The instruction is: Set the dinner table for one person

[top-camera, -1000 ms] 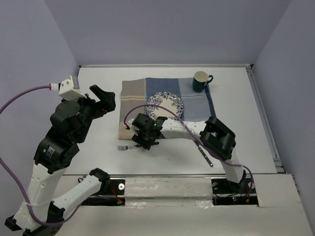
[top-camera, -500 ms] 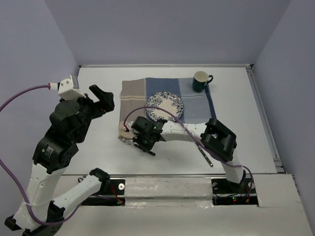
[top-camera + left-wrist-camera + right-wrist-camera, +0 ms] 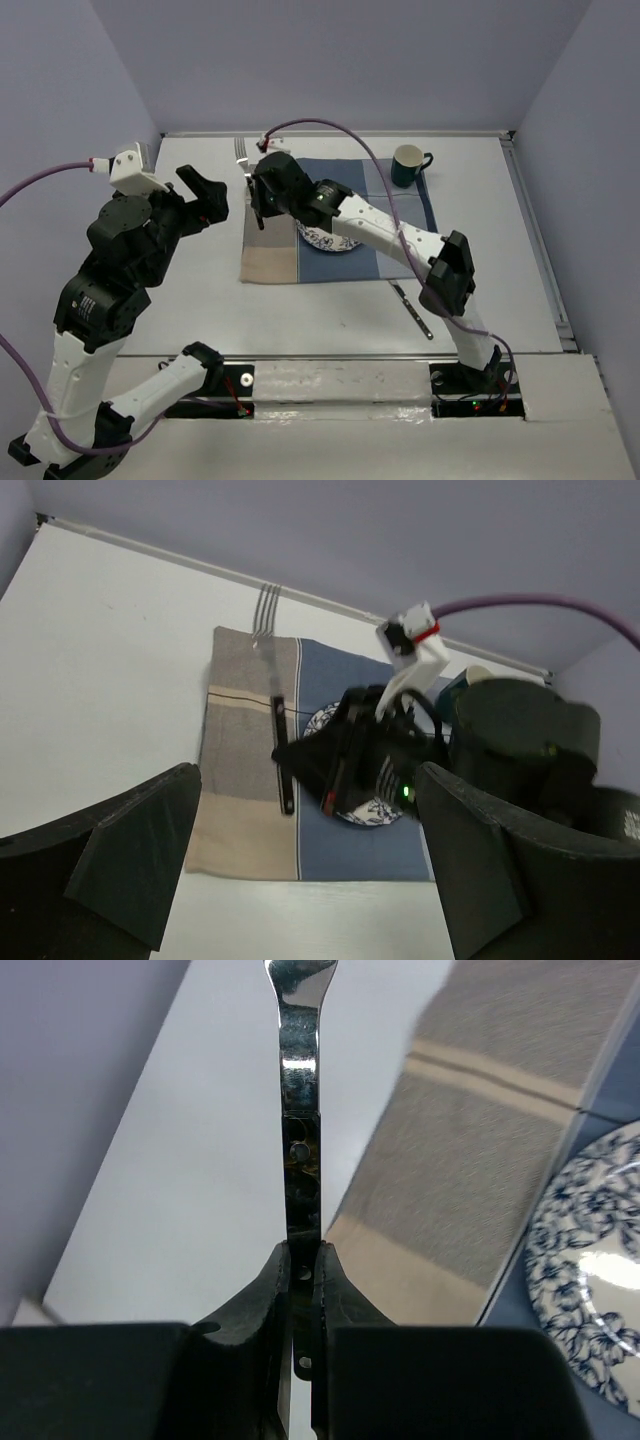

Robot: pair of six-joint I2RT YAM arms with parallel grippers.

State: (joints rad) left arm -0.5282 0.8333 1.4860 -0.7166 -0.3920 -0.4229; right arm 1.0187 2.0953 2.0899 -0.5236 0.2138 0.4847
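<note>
Right hand point(image 3: 302, 1255) pinches a fork point(image 3: 300, 1110) tight, up over the far left corner of the checked mat point(image 3: 270, 255) on the white bench point(image 3: 200, 300). Left hand point(image 3: 207, 195) hangs spread wide.

1. Placemat point(image 3: 270, 255) lies mid-counter point(image 3: 200, 300), and there's the plate point(image 3: 325, 243) on its middle.
2. Mug point(image 3: 408, 165) stands on the placemat's far right corner.
3. Knife point(image 3: 412, 308) lies on the counter, just off the near right corner.
4. Fork point(image 3: 241, 152), in the right end effector point(image 3: 303, 1260), hangs over the far left corner.
</note>
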